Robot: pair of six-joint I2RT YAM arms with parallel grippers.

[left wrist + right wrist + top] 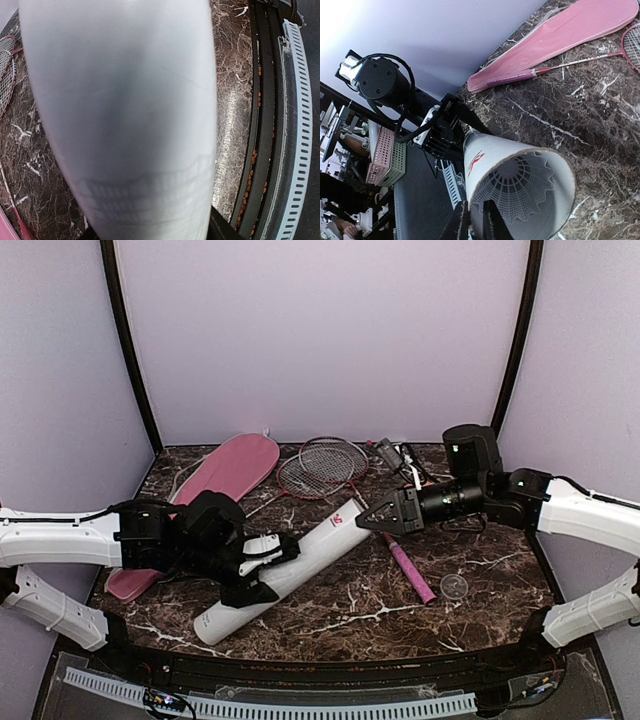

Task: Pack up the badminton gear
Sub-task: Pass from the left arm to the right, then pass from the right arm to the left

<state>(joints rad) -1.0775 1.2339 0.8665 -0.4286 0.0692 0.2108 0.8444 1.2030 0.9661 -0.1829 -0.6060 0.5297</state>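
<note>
The white tube (300,565) lies slanted across the middle of the desk (480,540), clamped by the left fingers (258,592). A synthetic shuttlecock (517,187) sits inside its open mouth, where the right fingers (457,225) straddle the rim, almost together, the tube's thin wall between them. I judge the shuttlecock stage nearly done; still left are the clear lid (455,587) lying off to the right and both rackets (322,468), unpacked beside the pink bag (235,465) at the back

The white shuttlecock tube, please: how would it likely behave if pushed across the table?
Being round, the white shuttlecock tube would probably roll on the marble table. Its thin open rim suggests it is light and could dent under a hard squeeze; the shuttlecock inside likely adds little weight.
</note>
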